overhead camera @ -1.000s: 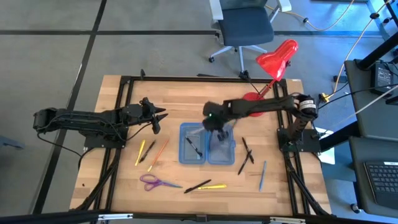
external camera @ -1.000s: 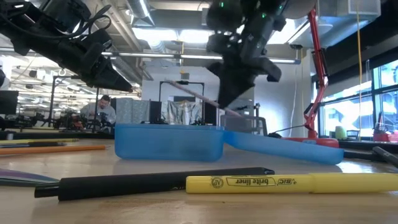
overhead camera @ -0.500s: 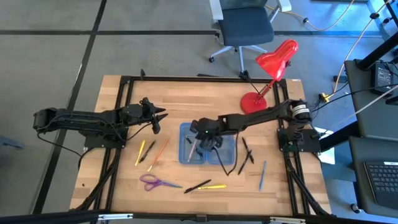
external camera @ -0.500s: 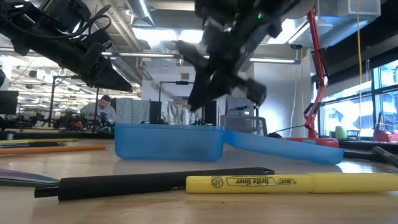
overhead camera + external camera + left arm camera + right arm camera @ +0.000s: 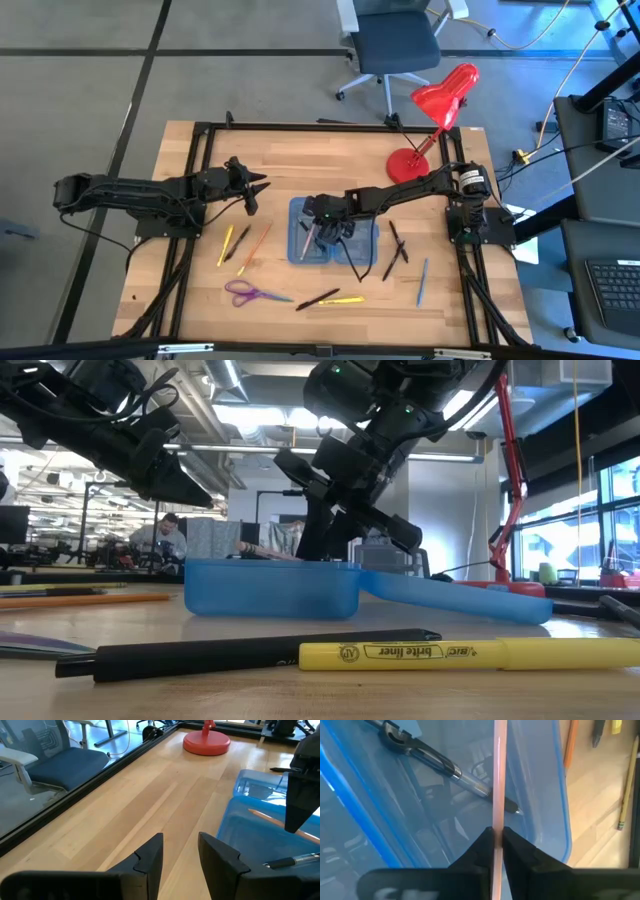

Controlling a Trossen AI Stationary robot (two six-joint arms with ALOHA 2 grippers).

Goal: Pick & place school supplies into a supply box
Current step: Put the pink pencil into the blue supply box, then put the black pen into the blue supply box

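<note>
Two arms over worktop (image 5: 300,160). Right hand (image 5: 318,232) down inside left half of supply box (image 5: 300,210) at centre, pinched on wood-coloured pencil (image 5: 499,780) held over clear pen (image 5: 427,762) in there. Left hand (image 5: 252,197) hovering at 10 o'clock of box, fingers (image 5: 150,857) narrowly parted, holding nothing. Purple scissors (image 5: 247,293) at 7 o'clock, black pen (image 5: 250,652) and yellow highlighter (image 5: 470,653) at 6, blue pen (image 5: 421,282) at 4. Red lamp (image 5: 432,120) at 1.
</note>
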